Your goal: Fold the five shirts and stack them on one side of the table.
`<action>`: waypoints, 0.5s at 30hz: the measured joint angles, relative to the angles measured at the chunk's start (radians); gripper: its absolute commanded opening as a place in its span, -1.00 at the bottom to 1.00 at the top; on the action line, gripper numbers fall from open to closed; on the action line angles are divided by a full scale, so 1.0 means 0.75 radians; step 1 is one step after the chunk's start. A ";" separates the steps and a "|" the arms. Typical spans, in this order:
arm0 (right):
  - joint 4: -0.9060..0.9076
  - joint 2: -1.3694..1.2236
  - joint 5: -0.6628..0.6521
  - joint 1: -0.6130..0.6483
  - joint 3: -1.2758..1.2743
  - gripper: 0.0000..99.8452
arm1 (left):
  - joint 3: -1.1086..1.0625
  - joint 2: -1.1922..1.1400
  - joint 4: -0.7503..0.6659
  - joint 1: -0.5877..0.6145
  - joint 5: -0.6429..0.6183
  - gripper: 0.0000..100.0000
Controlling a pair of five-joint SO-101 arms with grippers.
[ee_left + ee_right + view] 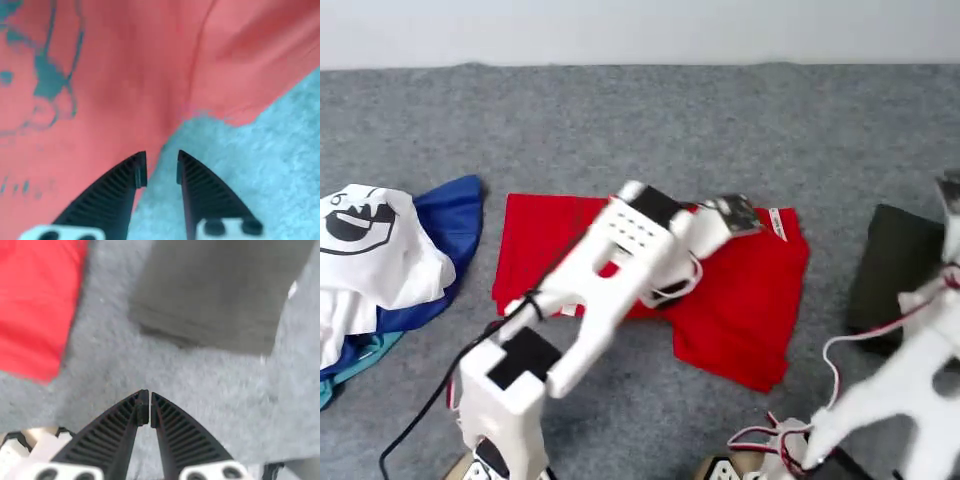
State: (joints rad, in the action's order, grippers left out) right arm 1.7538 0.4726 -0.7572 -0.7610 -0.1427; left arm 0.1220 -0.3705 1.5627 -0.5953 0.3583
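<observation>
A red shirt (745, 290) lies partly folded in the middle of the grey table. The left arm stretches over it, and my left gripper (732, 214) hangs above its near edge. In the left wrist view that gripper (161, 161) is open, with the red shirt's (115, 90) edge running between the fingertips. A dark folded shirt (895, 262) lies at the right. My right gripper (150, 407) is shut and empty over bare table, just short of the dark shirt (220, 290). A white printed shirt (370, 250) tops a blue one (455, 215) and a teal one (360, 355) at the left.
The right arm (920, 370) rises from the front right with red and white cables (840, 345) looping beside it. A black cable (420, 420) trails from the left arm's base. Bare grey table (650, 120) runs along the back.
</observation>
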 measured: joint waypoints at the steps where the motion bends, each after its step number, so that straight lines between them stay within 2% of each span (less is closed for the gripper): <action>1: 0.000 0.023 -0.014 -0.029 -0.029 -0.98 | 0.000 -0.014 -0.020 -0.027 0.004 -0.78; 6: 0.000 0.117 -0.043 -0.131 -0.108 -0.98 | 0.000 -0.074 -0.106 -0.131 0.006 -0.78; 15: 0.000 0.264 -0.045 -0.143 -0.213 -0.98 | 0.219 -0.270 -0.121 -0.221 -0.076 -0.78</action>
State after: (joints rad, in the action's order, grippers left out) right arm 1.7538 0.6705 -0.7910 -0.8684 -0.3023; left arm 0.2862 -0.5731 1.4722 -0.7610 0.3015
